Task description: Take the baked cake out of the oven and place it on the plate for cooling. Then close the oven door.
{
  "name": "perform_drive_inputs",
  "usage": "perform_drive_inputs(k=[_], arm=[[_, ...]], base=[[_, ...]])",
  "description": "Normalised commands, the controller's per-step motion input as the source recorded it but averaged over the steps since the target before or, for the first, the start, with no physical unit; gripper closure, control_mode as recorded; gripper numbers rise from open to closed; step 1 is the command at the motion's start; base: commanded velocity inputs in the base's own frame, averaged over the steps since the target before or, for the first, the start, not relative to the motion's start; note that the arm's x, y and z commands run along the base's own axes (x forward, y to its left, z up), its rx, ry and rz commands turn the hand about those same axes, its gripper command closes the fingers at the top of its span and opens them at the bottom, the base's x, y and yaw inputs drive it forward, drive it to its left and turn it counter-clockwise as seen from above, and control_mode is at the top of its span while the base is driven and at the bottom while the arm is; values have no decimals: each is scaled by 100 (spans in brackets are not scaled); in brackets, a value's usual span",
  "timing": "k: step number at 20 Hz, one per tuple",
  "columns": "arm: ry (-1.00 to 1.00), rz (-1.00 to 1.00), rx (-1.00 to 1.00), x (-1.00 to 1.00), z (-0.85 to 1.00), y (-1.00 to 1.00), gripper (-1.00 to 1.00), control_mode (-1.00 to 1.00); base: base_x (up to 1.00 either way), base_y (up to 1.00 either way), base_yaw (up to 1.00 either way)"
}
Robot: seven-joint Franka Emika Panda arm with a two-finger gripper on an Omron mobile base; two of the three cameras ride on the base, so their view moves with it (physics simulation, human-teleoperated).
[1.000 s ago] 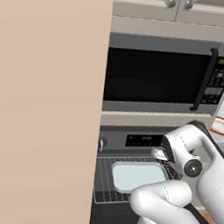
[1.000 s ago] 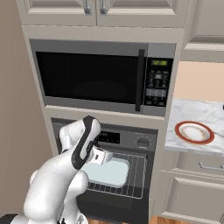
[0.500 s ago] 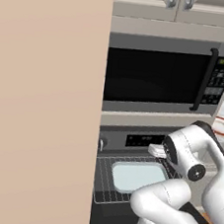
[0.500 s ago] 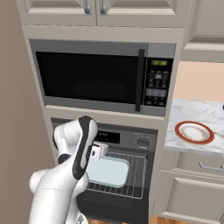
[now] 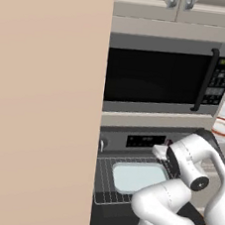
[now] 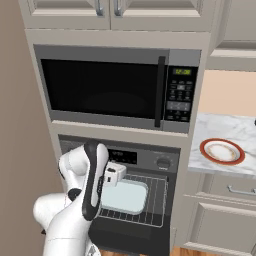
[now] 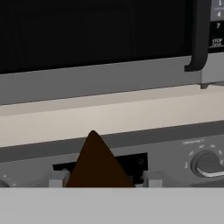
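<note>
So the arm's up out of the oven (image 6: 150,160) cavity and the gripper (image 7: 99,180) looks like it's pinching the baked cake (image 7: 97,166), a dark brown wedge sitting right between the fingertips (image 7: 57,180) in the hand view, blocking part of the oven's digital display (image 7: 131,164). The jaws are partly spread with the cake filling the gap, so I'd call that a grip, though I can't see how firm it is. In the base views the hand is hovering just above the back edge of the pale tray (image 6: 125,196) on the wire rack (image 6: 150,200), which is slid out, and the oven door (image 5: 109,216) is folded down below it. The plate (image 6: 222,151) with the red-orange rim is over on the marble counter (image 6: 220,135), well off to the robot's right and a bit higher than the rack. What worries me: it's a small crumbly-looking piece held near its base, so a fast swing sideways could let it rotate or slip out and land on the open door or the floor. The hand is also close to the control panel and its knob (image 7: 205,164), under the microwave (image 6: 120,85), so lifting straight up without backing away first could clip the trim. And the elbow is bulky, it could bump the rack while turning toward the counter.
</note>
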Motion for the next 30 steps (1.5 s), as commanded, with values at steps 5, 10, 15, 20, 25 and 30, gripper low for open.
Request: perform_drive_inputs(k=[5, 10, 15, 20, 25, 30], arm=[[3, 0, 0, -25, 10, -29, 100, -100], [0, 0, 0, -27, 11, -22, 100, -100], [0, 0, 0, -31, 21, -20, 100, -100], [-1, 0, 0, -45, 31, -23, 100, -100], [0, 0, 0, -59, 27, -40, 100, -100], [0, 0, 0, -69, 27, -55, 100, -100]], base=[[0, 0, 0], [0, 0, 0], [0, 0, 0], [0, 0, 0], [0, 0, 0], [0, 0, 0]])
